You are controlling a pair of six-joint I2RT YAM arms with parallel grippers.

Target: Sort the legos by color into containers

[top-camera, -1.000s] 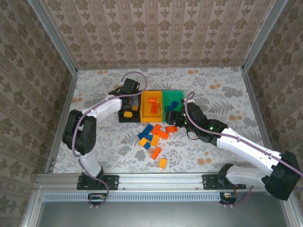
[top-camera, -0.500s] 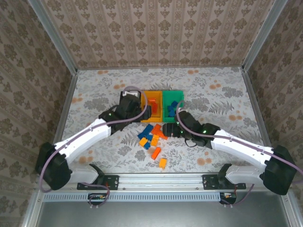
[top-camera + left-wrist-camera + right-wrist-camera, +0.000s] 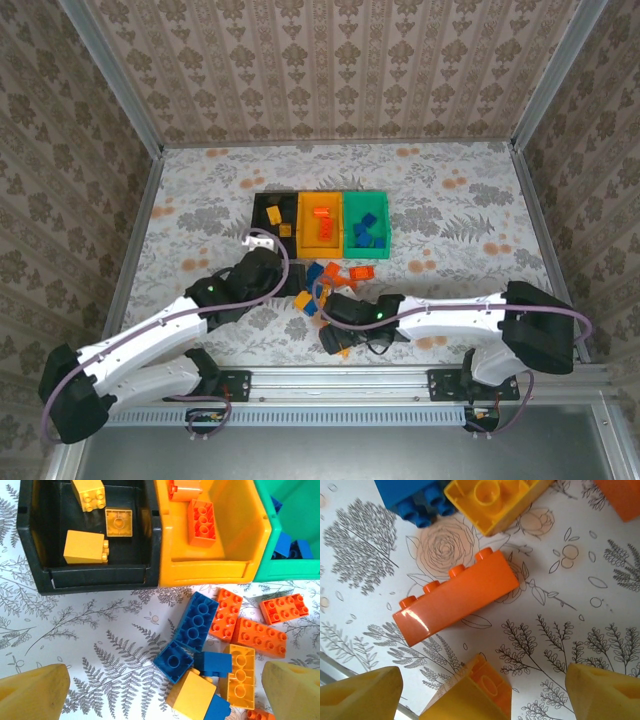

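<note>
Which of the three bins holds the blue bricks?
The green bin, at the right end of the row. The black bin holds yellow bricks, and the yellow-orange bin holds red-orange bricks.

You have three bins in a row: the black bin (image 3: 30,525) at nine o'clock holds yellow bricks (image 3: 85,547), the yellow-orange bin (image 3: 235,565) in the middle holds red-orange bricks (image 3: 201,522), and the green bin (image 3: 290,570) at three o'clock holds blue bricks (image 3: 285,545). At six o'clock of them the loose pile (image 3: 225,630) mixes blue, red-orange and yellow. The table cover (image 3: 470,200) is white with grey ferns and orange blossoms; the walls (image 3: 330,70) wear beige damask.
</note>
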